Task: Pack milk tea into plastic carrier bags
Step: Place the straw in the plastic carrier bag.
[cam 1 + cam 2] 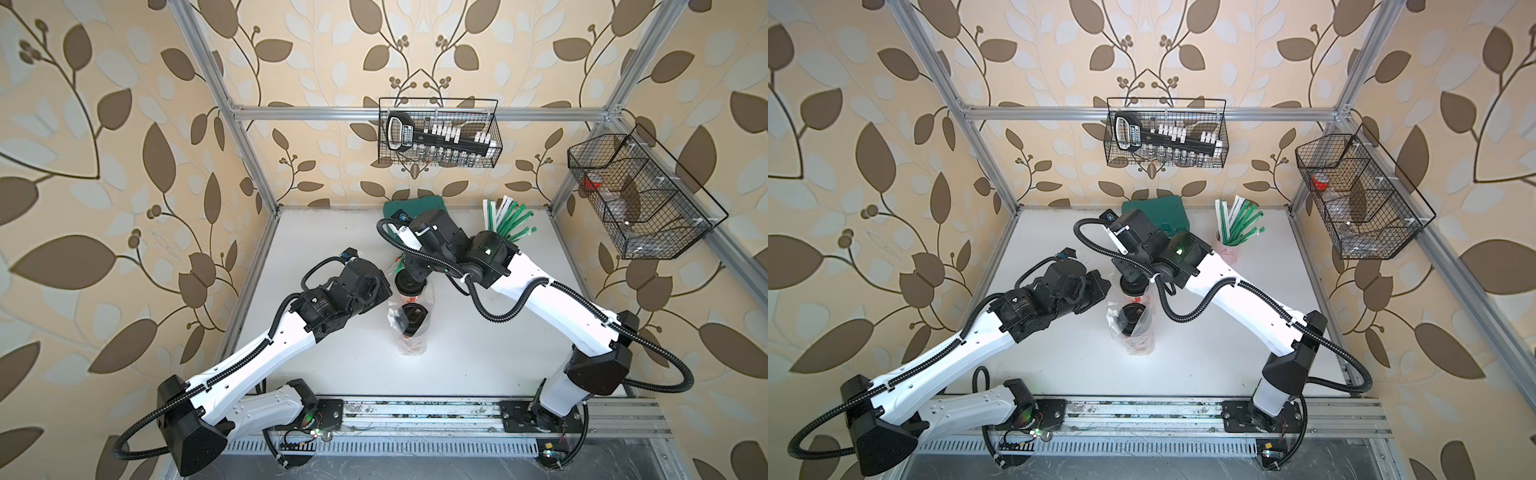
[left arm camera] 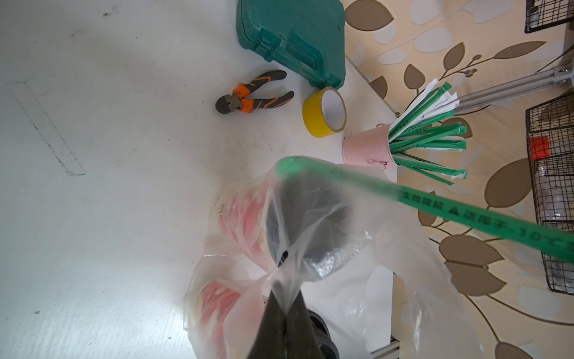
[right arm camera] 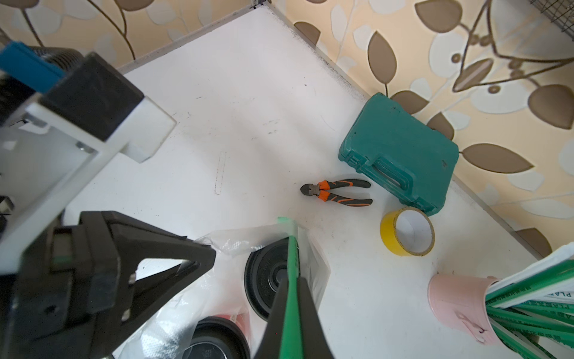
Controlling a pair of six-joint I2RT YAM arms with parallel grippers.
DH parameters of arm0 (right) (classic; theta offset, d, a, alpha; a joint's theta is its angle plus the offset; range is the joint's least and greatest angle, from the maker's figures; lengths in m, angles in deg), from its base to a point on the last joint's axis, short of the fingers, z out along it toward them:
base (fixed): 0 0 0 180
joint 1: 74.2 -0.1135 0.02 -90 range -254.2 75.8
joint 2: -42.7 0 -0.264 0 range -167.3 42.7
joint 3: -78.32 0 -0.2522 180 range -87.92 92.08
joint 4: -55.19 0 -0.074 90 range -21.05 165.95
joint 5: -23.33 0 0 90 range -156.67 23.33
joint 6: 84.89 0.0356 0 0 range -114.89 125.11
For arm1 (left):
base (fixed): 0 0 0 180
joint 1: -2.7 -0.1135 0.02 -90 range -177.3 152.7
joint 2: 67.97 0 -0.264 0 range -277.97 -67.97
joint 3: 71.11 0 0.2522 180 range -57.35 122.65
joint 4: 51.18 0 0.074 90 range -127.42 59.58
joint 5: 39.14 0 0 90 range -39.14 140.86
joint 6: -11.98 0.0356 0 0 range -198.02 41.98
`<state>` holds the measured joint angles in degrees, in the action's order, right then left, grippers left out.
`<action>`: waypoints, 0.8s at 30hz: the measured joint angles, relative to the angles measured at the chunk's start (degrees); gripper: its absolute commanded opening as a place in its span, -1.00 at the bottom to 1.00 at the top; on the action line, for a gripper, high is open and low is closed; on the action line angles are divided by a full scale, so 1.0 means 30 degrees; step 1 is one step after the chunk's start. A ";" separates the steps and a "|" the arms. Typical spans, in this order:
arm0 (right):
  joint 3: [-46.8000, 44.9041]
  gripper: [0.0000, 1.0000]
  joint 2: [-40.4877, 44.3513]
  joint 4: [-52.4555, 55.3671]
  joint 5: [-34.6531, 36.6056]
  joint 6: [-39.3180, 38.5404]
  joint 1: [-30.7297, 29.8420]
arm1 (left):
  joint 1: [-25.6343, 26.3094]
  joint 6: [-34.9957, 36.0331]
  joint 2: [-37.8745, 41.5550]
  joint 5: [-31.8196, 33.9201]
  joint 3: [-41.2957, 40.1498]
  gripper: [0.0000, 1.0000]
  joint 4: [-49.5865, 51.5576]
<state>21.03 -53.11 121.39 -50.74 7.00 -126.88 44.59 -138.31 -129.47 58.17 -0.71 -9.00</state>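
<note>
While left jaws pinch the bag (image 2: 298, 236), right jaws clamp a green straw (image 3: 291, 267).

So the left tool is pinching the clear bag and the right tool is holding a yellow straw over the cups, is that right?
Not quite: the straw is green, not yellow, as the right wrist view shows. The rest holds: the left tool pinches the clear bag, and the right tool holds that straw over the cups.
</note>
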 measured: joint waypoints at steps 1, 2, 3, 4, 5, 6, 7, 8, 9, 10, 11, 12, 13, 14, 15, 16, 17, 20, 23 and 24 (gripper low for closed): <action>-0.0036 -1.00 0.0044 -0.0117 -0.0029 0.0000 0.0029 | 0.0000 0.0000 -0.0022 -0.0015 0.0000 -1.00 -0.0007; -0.0109 -1.00 0.0102 -0.0226 -0.0066 0.0000 0.0044 | 0.0000 0.0000 -0.0051 -0.0036 0.0000 -1.00 -0.0015; -0.0197 -1.00 0.0117 -0.0284 -0.0102 0.0000 0.0073 | 0.0000 0.0007 -0.0066 -0.0102 0.0000 -1.00 -0.0007; -0.0291 -1.00 0.0117 -0.0321 -0.0117 0.0000 0.0109 | -0.0015 0.0015 -0.0066 -0.0153 0.0000 -1.00 -0.0007; -0.0452 -1.00 0.0117 -0.0357 -0.0109 0.0000 0.0117 | -0.0102 0.0029 -0.0066 -0.0226 0.0000 -1.00 -0.0015; -0.0627 -1.00 0.0117 -0.0350 -0.0109 0.0000 0.0146 | -0.0117 0.0036 -0.0066 -0.0284 0.0000 -1.00 -0.0015; -0.0816 -1.00 0.0117 -0.0364 -0.0124 0.0000 0.0182 | -0.0124 0.0044 -0.0066 -0.0299 0.0000 -1.00 -0.0022; -0.1056 -1.00 0.0117 -0.0350 -0.0160 0.0000 0.0219 | -0.0124 0.0044 -0.0066 -0.0313 0.0000 -1.00 -0.0022; -0.1260 -1.00 0.0117 -0.0328 -0.0175 0.0000 0.0255 | -0.0124 0.0044 -0.0066 -0.0313 0.0000 -1.00 -0.0029; -0.1428 -1.00 0.0117 -0.0321 -0.0219 0.0000 0.0313 | -0.0124 0.0044 -0.0066 -0.0313 0.0000 -1.00 -0.0029; -0.1559 -1.00 0.0117 -0.0240 -0.0270 0.0000 0.0364 | -0.0124 0.0044 -0.0066 -0.0313 0.0000 -1.00 -0.0036; -0.1625 -1.00 0.0109 -0.0175 -0.0328 0.0000 0.0379 | -0.0124 0.0044 -0.0066 -0.0321 0.0000 -1.00 -0.0044; -0.1632 -1.00 0.0109 -0.0124 -0.0393 0.0000 0.0430 | -0.0124 0.0044 -0.0066 -0.0313 0.0000 -1.00 -0.0058; -0.1632 -1.00 0.0109 -0.0095 -0.0474 0.0000 0.0466 | -0.0168 0.0044 -0.0066 -0.0321 0.0000 -1.00 -0.0066; -0.1632 -1.00 0.0109 -0.0080 -0.0619 0.0000 0.0495 | -0.0240 0.0044 -0.0066 -0.0328 0.0000 -1.00 -0.0066; -0.1632 -1.00 0.0109 -0.0066 -0.0743 0.0000 0.0510 | -0.0248 0.0036 -0.0066 -0.0328 0.0000 -1.00 -0.0073; -0.1632 -1.00 0.0080 -0.0036 -0.0896 0.0000 0.0532 | -0.0248 0.0036 -0.0066 -0.0328 0.0000 -1.00 -0.0087; -0.1632 -1.00 -0.0182 0.0000 -0.1107 0.0000 0.0532 | -0.0248 0.0036 -0.0066 -0.0328 0.0000 -1.00 -0.0117; -0.1632 -1.00 -0.0714 -0.0007 -0.1260 0.0022 0.0532 | -0.0342 0.0029 -0.0066 -0.0357 0.0000 -1.00 -0.0131; -0.1632 -1.00 -0.0889 -0.0015 -0.1319 0.0058 0.0532 | -0.0372 0.0029 -0.0066 -0.0357 0.0000 -1.00 -0.0124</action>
<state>16.13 -55.78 121.35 -54.70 7.18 -125.29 43.48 -138.23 -129.66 57.10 -0.71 -9.37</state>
